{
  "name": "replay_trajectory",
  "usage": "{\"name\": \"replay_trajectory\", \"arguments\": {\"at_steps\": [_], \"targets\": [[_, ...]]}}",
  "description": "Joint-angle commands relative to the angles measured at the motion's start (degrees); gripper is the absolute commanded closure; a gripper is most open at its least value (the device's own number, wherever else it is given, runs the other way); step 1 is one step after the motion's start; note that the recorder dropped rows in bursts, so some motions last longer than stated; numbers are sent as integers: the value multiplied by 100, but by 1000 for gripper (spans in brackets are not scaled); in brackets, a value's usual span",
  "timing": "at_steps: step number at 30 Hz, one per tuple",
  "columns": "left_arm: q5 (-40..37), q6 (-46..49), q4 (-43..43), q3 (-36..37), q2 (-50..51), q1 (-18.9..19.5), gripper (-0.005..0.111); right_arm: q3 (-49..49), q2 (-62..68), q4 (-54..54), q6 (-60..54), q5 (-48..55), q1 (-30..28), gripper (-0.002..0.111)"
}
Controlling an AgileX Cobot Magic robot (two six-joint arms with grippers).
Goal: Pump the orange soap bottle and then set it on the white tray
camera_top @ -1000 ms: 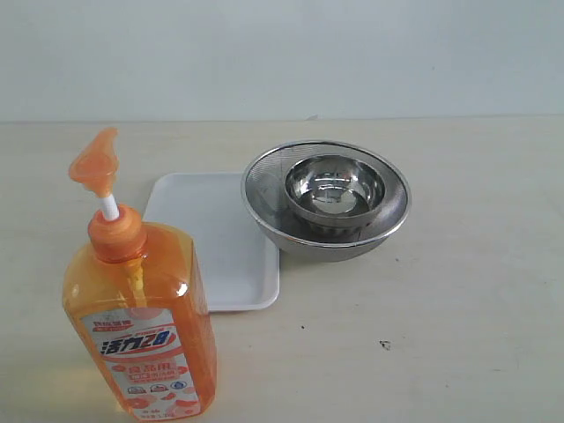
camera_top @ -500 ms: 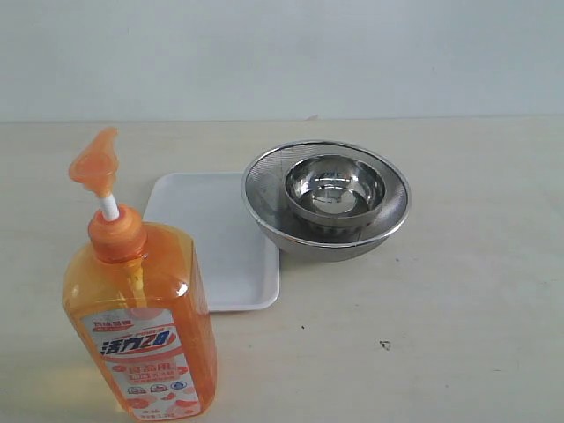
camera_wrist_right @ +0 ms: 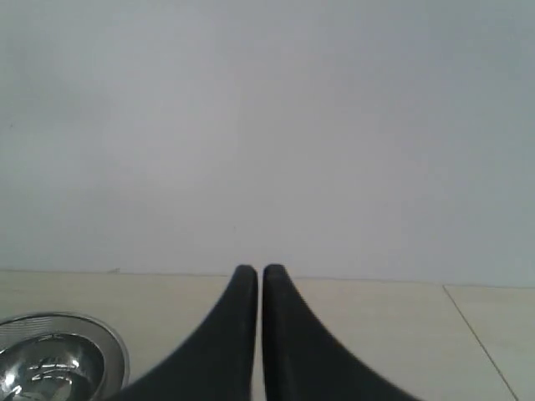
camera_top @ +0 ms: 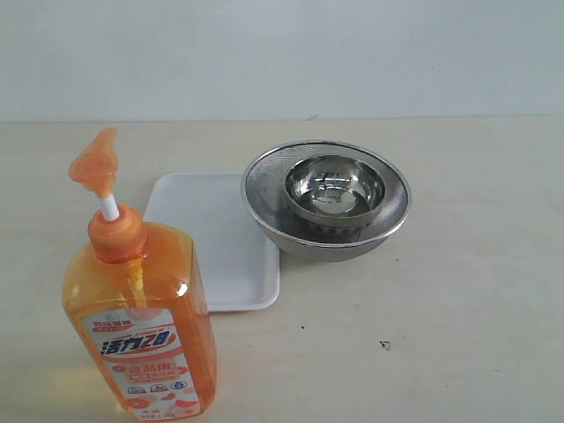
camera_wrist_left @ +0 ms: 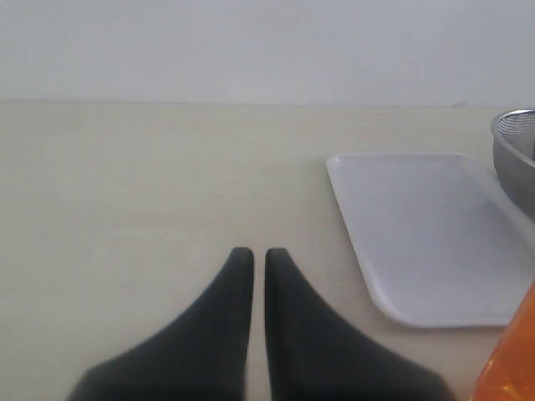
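The orange soap bottle (camera_top: 141, 322) stands upright at the front left of the exterior view, its orange pump head (camera_top: 95, 162) raised on the white stem. Just behind it lies the white tray (camera_top: 220, 238), bare. Neither gripper shows in the exterior view. In the left wrist view my left gripper (camera_wrist_left: 252, 255) is shut with nothing in it, over bare table beside the white tray (camera_wrist_left: 426, 230); an orange sliver of the orange soap bottle (camera_wrist_left: 512, 359) shows at that frame's corner. My right gripper (camera_wrist_right: 252, 271) is shut and empty, pointing at the wall.
A steel mesh bowl (camera_top: 326, 198) with a smaller steel bowl (camera_top: 335, 187) inside stands right of the tray, touching its corner. The mesh bowl's rim shows as a steel bowl (camera_wrist_left: 518, 146) in the left wrist view and a steel bowl (camera_wrist_right: 58, 355) in the right wrist view. A small dark speck (camera_top: 384, 345) lies on the table.
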State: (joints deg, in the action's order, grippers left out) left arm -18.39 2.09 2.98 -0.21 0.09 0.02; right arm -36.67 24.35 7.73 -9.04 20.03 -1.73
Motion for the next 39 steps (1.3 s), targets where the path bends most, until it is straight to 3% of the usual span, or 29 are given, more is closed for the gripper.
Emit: {"name": "replay_trajectory", "arguments": {"at_steps": [1,11,20,24,31,39], "targets": [[83,19,79,21,-9,31,102,-142,295,97,16,-563,24,108],[83,19,79,21,-9,31,102,-142,546,177,-248,-1123,24,108],[83,19,79,21,-9,31,102,-725,2354,256,-1316,-578,24,108],[83,19,79,21,-9,31,102,-1010,3116,1044,-3030,96,142,108],[83,19,79,21,-9,31,102,-1080,4186,3912,-7979,1790,800,108],[83,19,79,21,-9,31,102,-1080,5422,5563,-9411,3456,867,108]]}}
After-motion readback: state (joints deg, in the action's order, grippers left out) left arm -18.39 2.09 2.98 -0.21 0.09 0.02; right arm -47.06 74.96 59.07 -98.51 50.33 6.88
